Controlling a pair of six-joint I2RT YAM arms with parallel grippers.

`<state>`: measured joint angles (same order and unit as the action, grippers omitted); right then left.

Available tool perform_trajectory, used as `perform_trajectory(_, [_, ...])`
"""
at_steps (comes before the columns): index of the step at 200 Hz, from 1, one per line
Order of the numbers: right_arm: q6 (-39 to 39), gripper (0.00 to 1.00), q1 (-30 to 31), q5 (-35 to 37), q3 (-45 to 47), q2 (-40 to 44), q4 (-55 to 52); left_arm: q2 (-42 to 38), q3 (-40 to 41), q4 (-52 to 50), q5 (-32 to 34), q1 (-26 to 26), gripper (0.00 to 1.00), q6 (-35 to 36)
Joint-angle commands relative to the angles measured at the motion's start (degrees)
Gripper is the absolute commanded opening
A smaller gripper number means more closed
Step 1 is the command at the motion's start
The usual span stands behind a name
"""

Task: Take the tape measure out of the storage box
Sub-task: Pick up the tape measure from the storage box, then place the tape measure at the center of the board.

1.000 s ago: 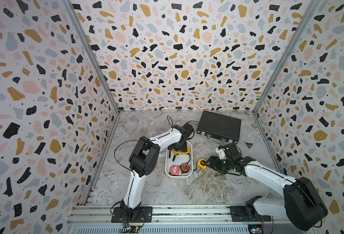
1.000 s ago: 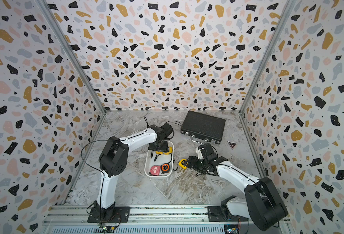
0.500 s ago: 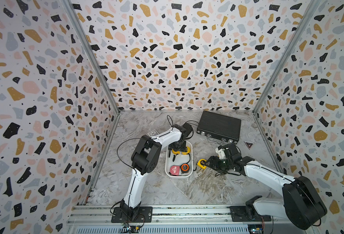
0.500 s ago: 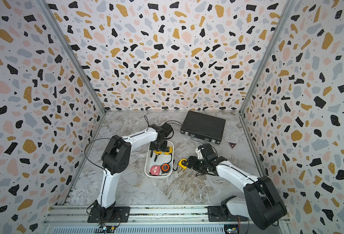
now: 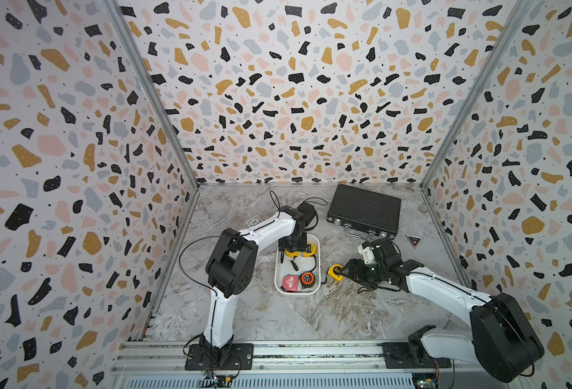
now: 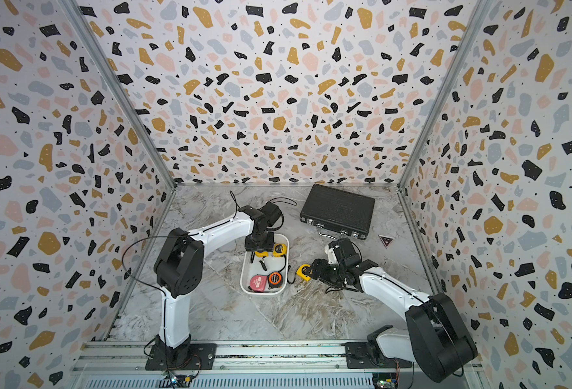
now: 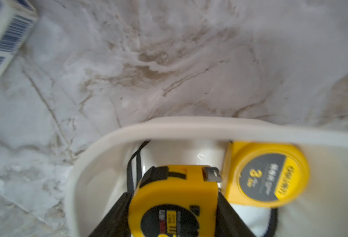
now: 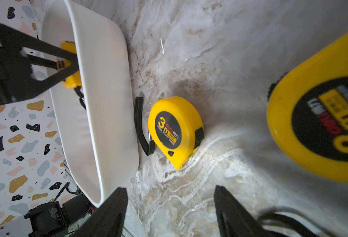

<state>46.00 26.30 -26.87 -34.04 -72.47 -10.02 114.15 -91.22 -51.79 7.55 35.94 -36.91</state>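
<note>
**Left gripper [image 5: 292,251] clamped on held tape [image 7: 174,190], inside box [image 5: 297,293]**

Black case [image 5: 363,209]: largest container, lid down, contents hidden, lying beyond the box toward the right arm's side, well apart. Box: white, shallow, four tapes inside. At its far end, held tape pinched between the narrowed left jaws, within the walls; second yellow tape [image 7: 267,176] just beside it. At its near end, pink tape [image 5: 289,281] and orange-black tape [image 5: 307,279] side by side. Outside the box, two more yellow ones in the right wrist view: loose tape [image 8: 174,128] just beside the box's right wall, black strap [image 8: 139,123] between; blurred tape [image 8: 320,123] farther from that wall, close to the lens. Right gripper [image 8: 170,190] spread wide, empty, near the loose tape. Six tapes counted, two containers, one small barcoded carton [image 7: 4,37] beyond the box's far left corner.
</note>
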Motion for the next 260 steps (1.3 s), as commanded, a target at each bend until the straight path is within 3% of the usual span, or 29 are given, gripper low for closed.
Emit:
perform_trajectory(1, [-0.66,0.72,-0.20,-1.33,-2.04,2.61,1.89,-7.41,1.61,0.34,-1.64,1.23,0.00,-5.00])
perform_trajectory(76, [-0.64,0.74,1.15,-1.29,-0.02,13.67,11.60,-18.28,1.88,3.64,-4.50,8.93,0.00,-22.23])
perform_trajectory(165, [-0.27,0.74,3.55,1.71,3.96,24.11,17.09,-16.28,-0.98,15.21,-9.01,14.49,0.00,-36.45])
perform_trajectory(260, [-0.19,0.65,4.04,4.58,6.84,25.01,20.60,-16.72,2.50,23.11,-16.68,17.36,0.00,-45.08])
